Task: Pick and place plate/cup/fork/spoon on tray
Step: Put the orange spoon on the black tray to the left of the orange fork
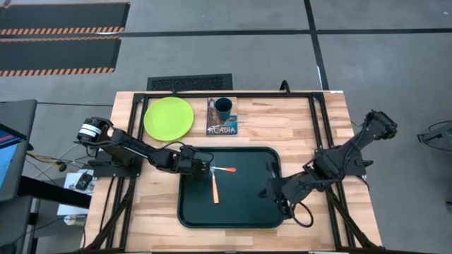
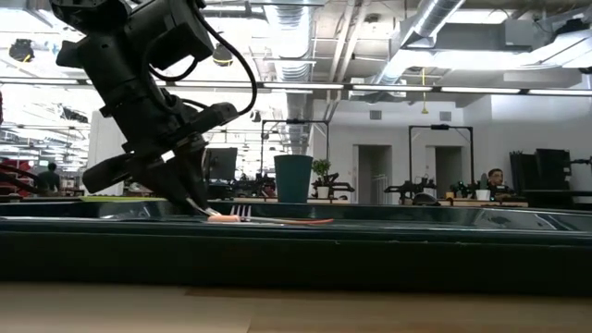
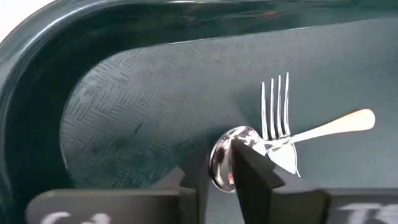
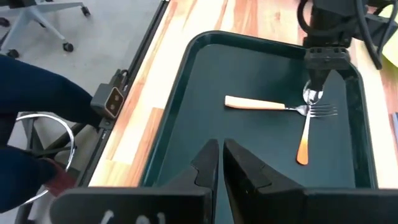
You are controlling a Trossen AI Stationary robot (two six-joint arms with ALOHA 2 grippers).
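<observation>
Spoon (image 4: 309,124) and fork (image 4: 273,105) lie crossed inside the tray (image 1: 191,212), and my left pincer (image 1: 206,168) sits narrowed over the spoon's bowl end; whether it grips I cannot tell. I judge the cutlery step is finishing. Next I move the spoon to lie beside the fork; the plate (image 1: 169,117) and cup (image 1: 223,107) are both on the table (image 1: 282,120). My right pincer (image 4: 219,163) hangs nearly closed, empty, over the tray's far end.
</observation>
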